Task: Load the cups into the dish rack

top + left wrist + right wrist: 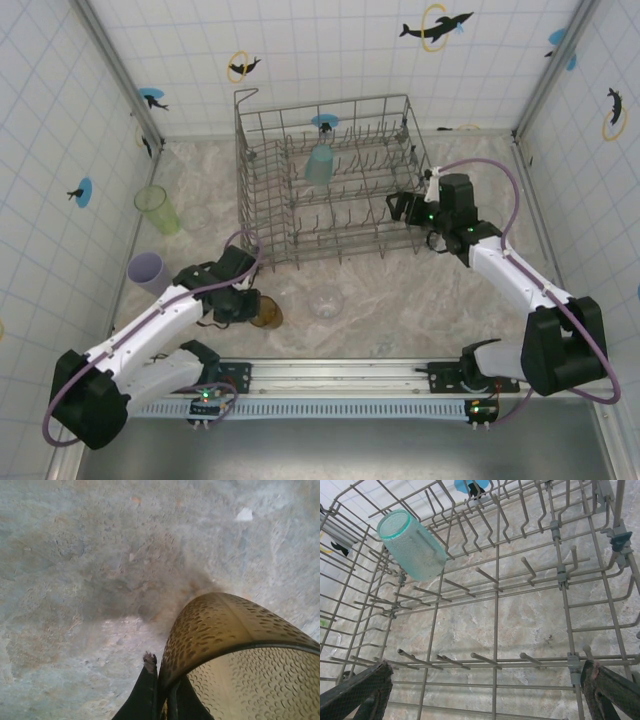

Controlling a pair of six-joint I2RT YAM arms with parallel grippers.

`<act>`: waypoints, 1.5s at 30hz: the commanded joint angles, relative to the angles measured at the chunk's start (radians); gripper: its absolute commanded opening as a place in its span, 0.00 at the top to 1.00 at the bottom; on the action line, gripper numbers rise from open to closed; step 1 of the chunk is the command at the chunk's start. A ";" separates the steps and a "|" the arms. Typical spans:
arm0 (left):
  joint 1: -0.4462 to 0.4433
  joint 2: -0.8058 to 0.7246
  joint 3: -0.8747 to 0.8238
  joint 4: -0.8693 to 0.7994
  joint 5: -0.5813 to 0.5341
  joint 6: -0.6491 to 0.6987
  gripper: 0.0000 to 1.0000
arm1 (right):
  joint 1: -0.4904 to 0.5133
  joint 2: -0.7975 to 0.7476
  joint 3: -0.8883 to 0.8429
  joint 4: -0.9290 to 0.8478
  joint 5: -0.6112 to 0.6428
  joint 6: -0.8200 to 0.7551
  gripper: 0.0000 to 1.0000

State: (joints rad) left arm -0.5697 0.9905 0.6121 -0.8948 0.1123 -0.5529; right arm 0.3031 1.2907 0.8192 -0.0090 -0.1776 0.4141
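Top external view: a teal cup [319,163] is loaded in the dish rack [320,103], upper centre. The amber cup [268,315], lower left, is clamped by the left gripper [247,306]; the right gripper [405,208] is held apart. The green cup [158,210], lavender cup [147,270] and clear cup [326,301] are not yet loaded.

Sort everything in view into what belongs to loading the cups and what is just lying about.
Belongs to the job:
dish rack
teal cup, already in the rack
amber cup, pinched at its rim by the left end effector
green cup
lavender cup
clear cup

Just there:
sea-animal wall stickers
rail at the near edge
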 commanded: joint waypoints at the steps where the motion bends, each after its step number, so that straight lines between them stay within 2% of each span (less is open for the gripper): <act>1: -0.020 0.027 0.028 -0.002 -0.055 -0.006 1.00 | -0.014 -0.027 -0.026 0.015 -0.010 -0.004 0.00; 6: -0.024 0.027 0.069 -0.008 -0.076 -0.027 1.00 | -0.021 -0.027 -0.035 0.023 -0.024 0.002 0.00; 24: -0.025 0.048 0.255 0.020 0.042 0.013 1.00 | -0.024 -0.055 -0.057 0.028 -0.039 0.022 0.00; 32: -0.026 0.100 0.396 0.040 0.137 0.025 1.00 | -0.027 -0.058 -0.048 0.026 -0.054 0.026 0.00; 41: -0.026 0.162 0.555 0.101 0.165 0.020 1.00 | -0.050 -0.040 0.005 0.021 -0.066 0.024 0.00; 45: -0.026 0.221 0.646 0.094 0.132 0.047 1.00 | -0.049 -0.030 0.031 0.029 -0.084 0.034 0.00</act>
State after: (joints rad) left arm -0.5903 1.1797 1.1954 -0.8295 0.2470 -0.5415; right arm 0.2600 1.2526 0.7956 0.0242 -0.2436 0.4381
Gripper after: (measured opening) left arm 0.071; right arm 0.999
